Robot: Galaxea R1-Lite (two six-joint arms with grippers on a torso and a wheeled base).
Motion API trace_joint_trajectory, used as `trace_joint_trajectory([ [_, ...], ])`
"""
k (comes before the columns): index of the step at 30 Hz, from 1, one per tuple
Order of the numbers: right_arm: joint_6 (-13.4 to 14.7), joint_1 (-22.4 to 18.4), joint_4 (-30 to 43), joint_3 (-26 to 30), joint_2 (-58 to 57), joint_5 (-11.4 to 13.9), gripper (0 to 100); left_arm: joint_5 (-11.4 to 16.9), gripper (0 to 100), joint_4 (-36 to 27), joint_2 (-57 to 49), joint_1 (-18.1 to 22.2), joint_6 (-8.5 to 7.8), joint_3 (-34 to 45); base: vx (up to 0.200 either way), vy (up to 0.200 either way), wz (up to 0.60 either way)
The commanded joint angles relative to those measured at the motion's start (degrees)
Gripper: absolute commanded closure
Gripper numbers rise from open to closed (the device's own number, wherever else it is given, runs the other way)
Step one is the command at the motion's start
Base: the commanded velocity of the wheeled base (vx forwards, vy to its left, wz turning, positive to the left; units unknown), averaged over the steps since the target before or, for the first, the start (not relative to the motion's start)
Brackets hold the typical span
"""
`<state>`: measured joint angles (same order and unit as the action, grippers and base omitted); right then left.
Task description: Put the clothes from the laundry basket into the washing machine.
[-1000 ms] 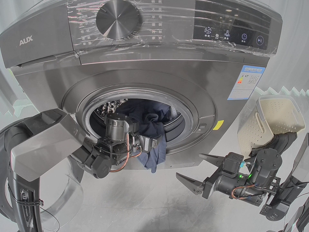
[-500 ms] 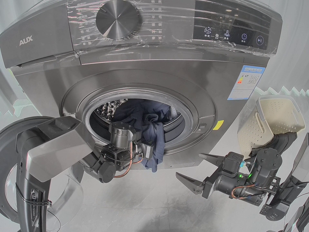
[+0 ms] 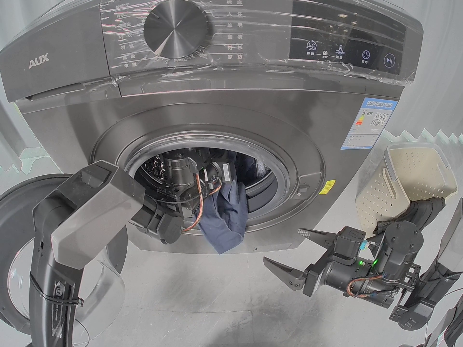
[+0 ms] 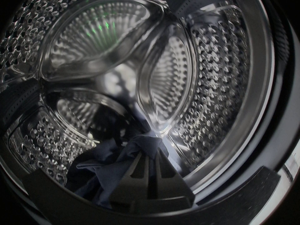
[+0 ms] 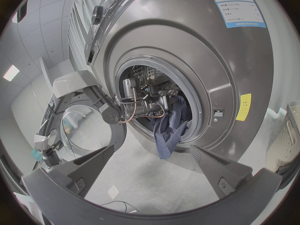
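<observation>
Washing machine (image 3: 231, 107) seen front-on, round door (image 3: 12, 237) swung open to the left; control panel (image 3: 337, 39) wrapped in clear film; a blue-and-white label (image 3: 369, 124) and a small yellow sticker (image 3: 326, 187) noted on the front, right of the opening.

Left arm (image 3: 87, 208) is reached into the opening, wrist inside the rim; left gripper (image 4: 151, 153) is seen within the drum (image 4: 218, 78), fingers drawn together and pinched on a bunch of the blue garment (image 4: 103, 169). Blue garment is part in, part out: the gripped end is held up in the drum, near the opening; the rest is draped over the lower rim and hangs down the front of the machine (image 3: 226, 218), its tail clear of the floor (image 3: 217, 290).

Right gripper (image 3: 282, 247) is held low, near and to the right of the opening, well apart from the machine; fingers spread wide, nothing between them. From its wrist view the fingers (image 5: 103, 157) are seen pointed toward the hanging blue garment (image 5: 168, 132), not touching it.

Laundry basket (image 3: 424, 169), cream and perforated, stands tilted on the far right beside the machine; a dark garment (image 3: 419, 210) spills from its lower edge, just behind the right arm; whether more clothes lie inside cannot be told.
</observation>
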<state>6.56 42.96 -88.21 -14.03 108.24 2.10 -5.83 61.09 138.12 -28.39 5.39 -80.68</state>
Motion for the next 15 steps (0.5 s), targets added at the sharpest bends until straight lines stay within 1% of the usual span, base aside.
trace_joint_trajectory([
  [1, 0.03, 0.02, -0.03, -0.03, 0.13, 0.01, 0, -2.17, 100, 2.02, 5.23, 1.5, 0.5, -7.21, 0.0, 0.0, 0.0],
  [4, 0.03, 0.02, -0.03, -0.03, 0.13, 0.01, 0, -2.79, 100, 2.02, 6.72, 2.11, 0.5, -10.03, 0.0, 0.0, 0.0],
  [8, 0.03, 0.02, -0.03, 0.06, 0.22, 0.01, 0, -2.79, 100, 2.02, 6.9, 2.38, 0.5, -9.67, 0.0, 0.0, 0.0],
  [9, 0.03, 0.02, -0.03, -0.03, 0.22, 0.01, 0, -2.79, 0, 2.02, 6.9, 2.38, 0.41, -9.41, 0.0, 0.0, 0.0],
  [12, 0.03, 0.02, -0.03, 0.06, 0.22, 0.01, 0, -2.61, 0, 2.02, 6.37, 2.29, 0.32, -6.77, 0.0, 0.0, 0.0],
  [15, 0.03, 0.02, -0.03, 0.06, 0.22, 0.01, 0, -1.82, 0, 1.49, 3.21, 1.5, 0.41, -0.97, 0.0, 0.0, 0.0],
])
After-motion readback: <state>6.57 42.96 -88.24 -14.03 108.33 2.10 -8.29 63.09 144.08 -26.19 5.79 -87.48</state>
